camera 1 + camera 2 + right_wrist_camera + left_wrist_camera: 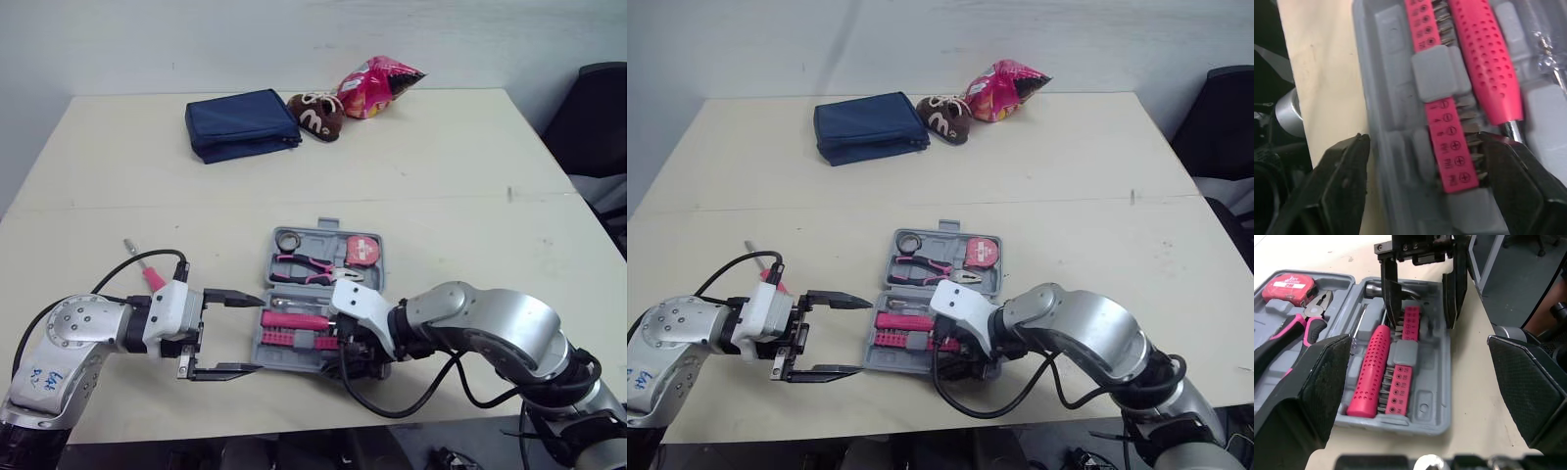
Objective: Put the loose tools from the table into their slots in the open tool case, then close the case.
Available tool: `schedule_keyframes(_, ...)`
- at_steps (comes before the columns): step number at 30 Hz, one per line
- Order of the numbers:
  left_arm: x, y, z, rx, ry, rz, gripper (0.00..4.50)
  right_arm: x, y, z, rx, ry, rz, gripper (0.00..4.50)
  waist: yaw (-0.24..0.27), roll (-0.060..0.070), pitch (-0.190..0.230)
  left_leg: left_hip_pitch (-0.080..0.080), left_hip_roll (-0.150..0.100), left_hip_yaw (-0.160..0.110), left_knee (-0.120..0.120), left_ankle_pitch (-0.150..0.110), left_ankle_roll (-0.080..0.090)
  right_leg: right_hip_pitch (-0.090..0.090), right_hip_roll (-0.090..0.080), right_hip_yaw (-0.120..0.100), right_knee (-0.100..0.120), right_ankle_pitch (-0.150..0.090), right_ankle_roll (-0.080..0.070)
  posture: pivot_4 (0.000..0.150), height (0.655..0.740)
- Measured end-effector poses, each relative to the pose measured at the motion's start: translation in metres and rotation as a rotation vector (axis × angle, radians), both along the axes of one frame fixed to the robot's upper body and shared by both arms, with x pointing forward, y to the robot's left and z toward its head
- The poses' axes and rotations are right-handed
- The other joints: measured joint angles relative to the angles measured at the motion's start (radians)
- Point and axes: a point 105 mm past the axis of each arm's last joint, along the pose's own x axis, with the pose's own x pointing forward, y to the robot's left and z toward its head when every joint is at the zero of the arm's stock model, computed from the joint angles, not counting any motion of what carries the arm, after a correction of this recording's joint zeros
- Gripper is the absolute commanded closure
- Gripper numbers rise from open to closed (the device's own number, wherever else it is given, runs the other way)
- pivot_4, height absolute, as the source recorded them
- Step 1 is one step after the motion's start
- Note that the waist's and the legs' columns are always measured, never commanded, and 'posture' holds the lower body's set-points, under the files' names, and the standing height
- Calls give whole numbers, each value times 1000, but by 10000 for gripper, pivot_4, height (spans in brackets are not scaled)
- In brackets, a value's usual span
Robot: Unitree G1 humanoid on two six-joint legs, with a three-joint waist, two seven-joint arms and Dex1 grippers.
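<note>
- Both eye views look down from the head over the table [441, 166], sharing one scene.
- Both wrist views sit close, facing the tool case [1425, 401].

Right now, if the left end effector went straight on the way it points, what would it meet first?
Most likely the open tool case: its half holding the pink-handled hammer lies straight ahead of the open left end effector. Whether it would clear the rim is unclear.

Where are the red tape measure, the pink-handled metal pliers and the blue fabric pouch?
Red tape measure [364, 251]: left eye view, top face.
Pink-handled metal pliers [1313, 329]: left wrist view, handle.
Blue fabric pouch [240, 123]: left eye view, middle.
</note>
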Motion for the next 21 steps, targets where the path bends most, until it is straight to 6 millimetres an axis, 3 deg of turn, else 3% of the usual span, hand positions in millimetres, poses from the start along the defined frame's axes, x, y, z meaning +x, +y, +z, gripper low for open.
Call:
schedule_keyframes(5, -2, 5, -4, 8, 28, 22, 0, 2, -31, 20, -8, -5, -34, 10733, 11, 0, 1, -1, 0, -1, -2, 0, 1, -1, 0, -1, -2, 0, 0, 1500, 7400)
schedule_keyframes(10, -2, 4, -3, 6, 19, 25, 0, -6, -35, 27, 105, -10, 28, 10733, 13, 0, 1, -1, 0, -1, -4, 0, 0, 0, 0, -1, -4, 0, 0, 1500, 7400)
schedule_keyframes(13, 1, 2, 0, 4, 2, 20, 0, -12, -29, 28, 286, -29, 95, 17126, 14, -1, 1, -1, 0, -2, -4, 0, 0, 1, 1, -1, -5, 0, 0, 1500, 7400)
schedule_keyframes(18, 4, 1, 3, -1, -13, 19, 0, -11, -30, 19, 468, -133, 143, 43666, 11, -1, 1, -1, -1, -1, -2, 0, 1, 1, 1, -1, -4, 1, 1, 1500, 7400)
schedule_keyframes(21, 5, 2, 3, 5, -21, 20, 0, -2, -33, -2, 484, -228, 135, 44403, 13, -2, 1, 0, -1, -1, 0, 0, 1, 2, 1, -1, -3, 1, 1, 1500, 7400)
